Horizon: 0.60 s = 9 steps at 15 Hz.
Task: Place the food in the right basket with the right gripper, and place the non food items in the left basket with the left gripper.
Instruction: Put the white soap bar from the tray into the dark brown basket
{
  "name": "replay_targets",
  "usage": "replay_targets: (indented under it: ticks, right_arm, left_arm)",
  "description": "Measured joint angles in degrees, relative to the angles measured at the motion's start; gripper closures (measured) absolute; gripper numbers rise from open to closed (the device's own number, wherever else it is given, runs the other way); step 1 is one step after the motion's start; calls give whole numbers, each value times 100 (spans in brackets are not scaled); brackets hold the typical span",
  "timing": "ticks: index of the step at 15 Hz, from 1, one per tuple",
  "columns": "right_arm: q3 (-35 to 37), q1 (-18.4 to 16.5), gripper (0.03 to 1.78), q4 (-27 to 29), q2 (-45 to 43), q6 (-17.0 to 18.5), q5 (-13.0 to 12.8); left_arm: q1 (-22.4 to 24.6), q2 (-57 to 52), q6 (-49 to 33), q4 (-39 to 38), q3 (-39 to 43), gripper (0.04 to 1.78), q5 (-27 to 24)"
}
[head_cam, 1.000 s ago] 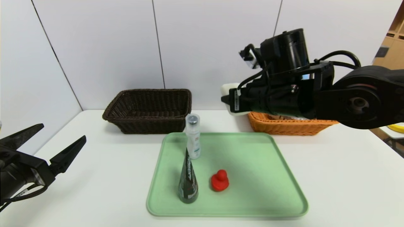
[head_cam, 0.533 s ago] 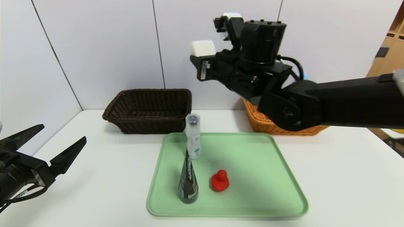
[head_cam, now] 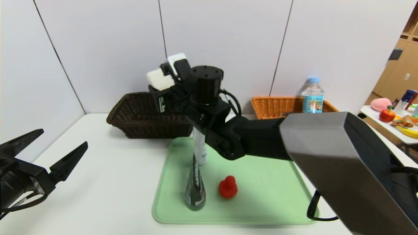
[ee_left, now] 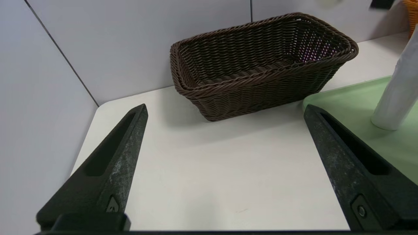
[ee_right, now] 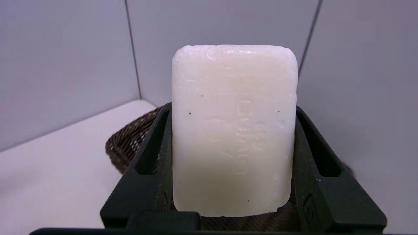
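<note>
My right fingers (ee_right: 153, 156) are closed against the two long edges of the white soap bar (ee_right: 233, 130), which fills the gap between them and stands well past my fingertips, its long axis running straight out along the fingers and its broad embossed face turned toward my wrist camera. In the head view my right gripper (head_cam: 160, 85) is reached across to my left side, held in the air over the near right part of the dark brown basket (head_cam: 143, 114), with the soap bar (head_cam: 157, 79) pointing away from me toward the wall and slightly up. My left gripper (head_cam: 49, 143) is held up at my far left over the white table (head_cam: 107, 176), its two fingers (ee_left: 107, 169) spread wide with nothing between them, aimed at the dark basket (ee_left: 261, 65). On the green tray (head_cam: 267, 195) the dark cone-shaped tube (head_cam: 195, 189) stands upright near the front left, tip up; the white spray bottle (head_cam: 200, 147) stands upright just behind it, its top hidden by my right arm; the red duck (head_cam: 228, 187) sits beside the cone toward the middle. In the orange basket (head_cam: 277, 106) at the back right the water bottle (head_cam: 312, 95) stands upright, cap up.
</note>
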Motion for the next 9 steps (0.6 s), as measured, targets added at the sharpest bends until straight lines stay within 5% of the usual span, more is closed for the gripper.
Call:
replay_targets:
  ticks: [9]
  right_arm:
    - [-24,-344,80,-30,433,-37,-77]
  left_arm:
    - [-5,-80,-2,5,20,13,2]
